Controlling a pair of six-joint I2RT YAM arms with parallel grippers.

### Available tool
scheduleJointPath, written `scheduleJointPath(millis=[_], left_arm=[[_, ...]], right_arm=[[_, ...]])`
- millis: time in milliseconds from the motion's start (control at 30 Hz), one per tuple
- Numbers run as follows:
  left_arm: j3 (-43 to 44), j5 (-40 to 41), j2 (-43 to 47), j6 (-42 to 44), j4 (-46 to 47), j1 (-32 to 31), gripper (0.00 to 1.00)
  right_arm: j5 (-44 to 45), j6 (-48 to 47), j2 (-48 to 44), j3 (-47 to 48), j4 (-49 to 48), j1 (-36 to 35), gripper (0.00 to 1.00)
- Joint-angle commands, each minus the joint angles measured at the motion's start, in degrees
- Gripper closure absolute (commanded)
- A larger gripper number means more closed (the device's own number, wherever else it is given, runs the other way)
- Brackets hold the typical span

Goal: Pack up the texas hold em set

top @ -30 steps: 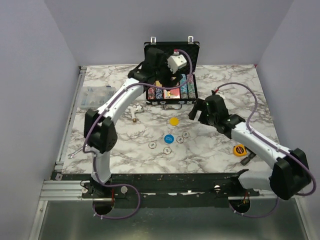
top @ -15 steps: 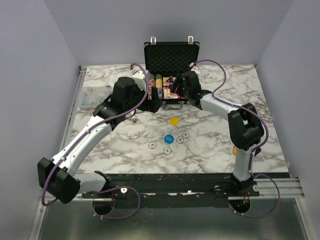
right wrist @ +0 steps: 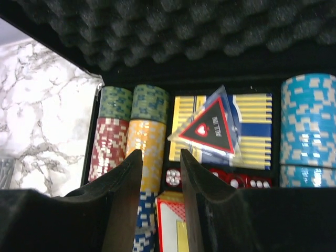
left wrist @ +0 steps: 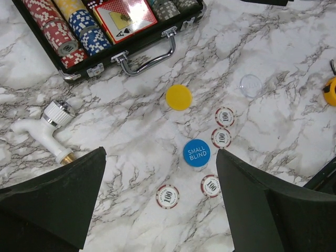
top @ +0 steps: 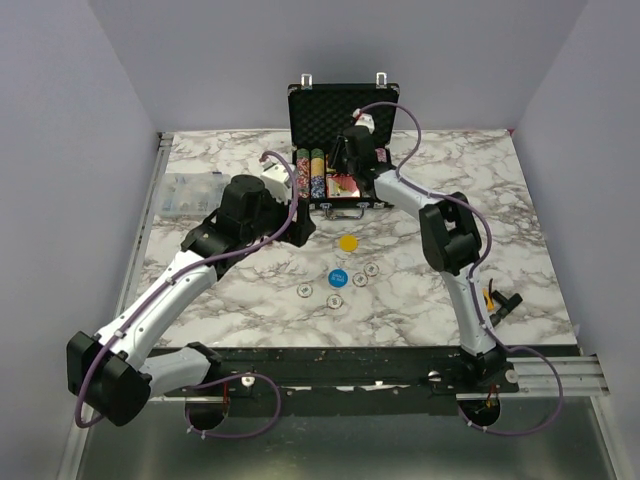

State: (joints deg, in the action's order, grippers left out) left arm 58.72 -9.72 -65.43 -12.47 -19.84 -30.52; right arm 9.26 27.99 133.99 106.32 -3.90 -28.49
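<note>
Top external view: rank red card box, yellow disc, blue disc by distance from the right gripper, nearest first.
1. Red card box, in the briefcase by the right gripper.
2. Yellow disc, before the briefcase.
3. Blue disc, beyond the yellow one.

Cropped by the left wrist view's top edge: briefcase (left wrist: 152,38). Sliced by its right edge: tape measure (left wrist: 331,91). Hidden from above behind the right arm (top: 400,190): the briefcase's right side. Too small there to read: loose chips (top: 333,298).
</note>
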Motion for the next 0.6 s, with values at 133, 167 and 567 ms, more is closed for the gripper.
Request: scheduleJointPath(millis=[133,167,567], left_arm=[[-0.7,-0.2,1.8,1.4,1.2,-1.2,0.15],[-0.6,-0.1,1.9,1.3,1.1,-1.2,0.15],[0.5,-1.5,1.2,0.8,0.2,-1.2,0.16]], right_arm=[[0.8,-0.5,4.3,4.4,6.8,0.2,0.62],[1.2,-0.3,4.0,3.7,6.9,0.2,0.62],[-1.4,1.9,-0.2,-7.3,8.8,0.1,0.62]])
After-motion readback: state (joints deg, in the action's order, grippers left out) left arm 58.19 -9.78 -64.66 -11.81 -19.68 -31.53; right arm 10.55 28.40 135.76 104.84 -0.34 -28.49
